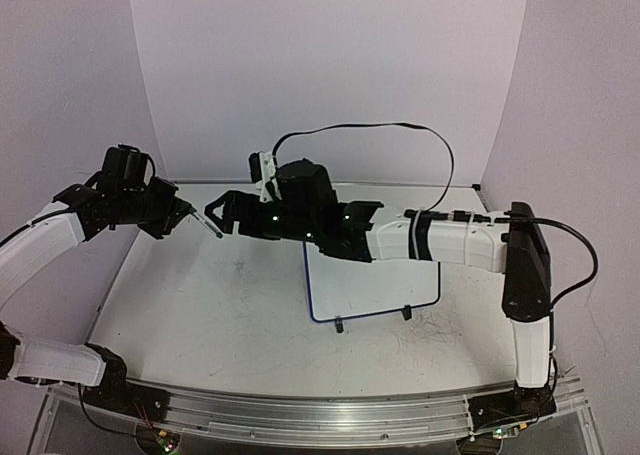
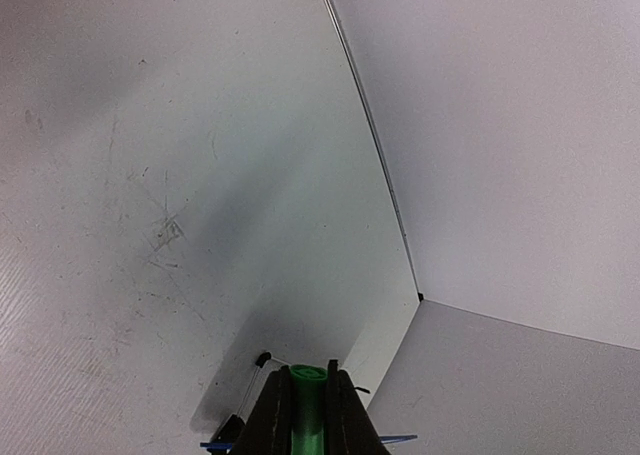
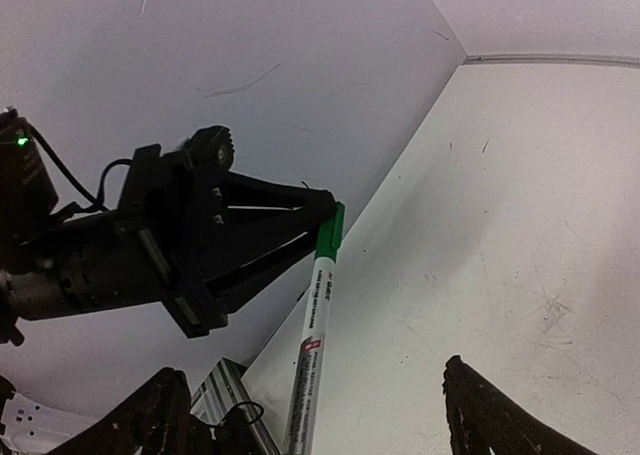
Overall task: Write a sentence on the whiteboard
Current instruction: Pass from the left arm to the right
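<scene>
White scuffed table (image 1: 200,315), faint grey scribbles across it, pale walls on three sides.

Whiteboard (image 1: 385,293): small, white, with a thin dark-blue frame and rounded corners. Two black clip feet on its bottom edge. It sits on the table right of centre, in front of the right arm's base. Long axis runs left to right and is slightly skewed, the right end a little farther back. It stands upright on its feet. Only the lower strip shows, and that is plain white. The rest is hidden under the right arm (image 1: 450,240).

The right arm reaches across the board toward the left. The left arm (image 1: 45,237) comes in from the left side, and the two claws meet above the table's back-left part, well clear of the board.

Right gripper (image 1: 222,215) (image 3: 310,370): fingers (image 3: 150,415) spread wide, one on each side of the marker's barrel. Neither visibly touches it.

Left gripper (image 1: 190,213) (image 2: 308,375) (image 3: 325,207): fingers pinched narrow on the marker's green end.

Marker (image 1: 208,223) (image 2: 308,400) (image 3: 312,335): white barrel with a printed label and a green end. It slants from the left claw toward the right wrist, with its free end running down between the right claw's fingers.
</scene>
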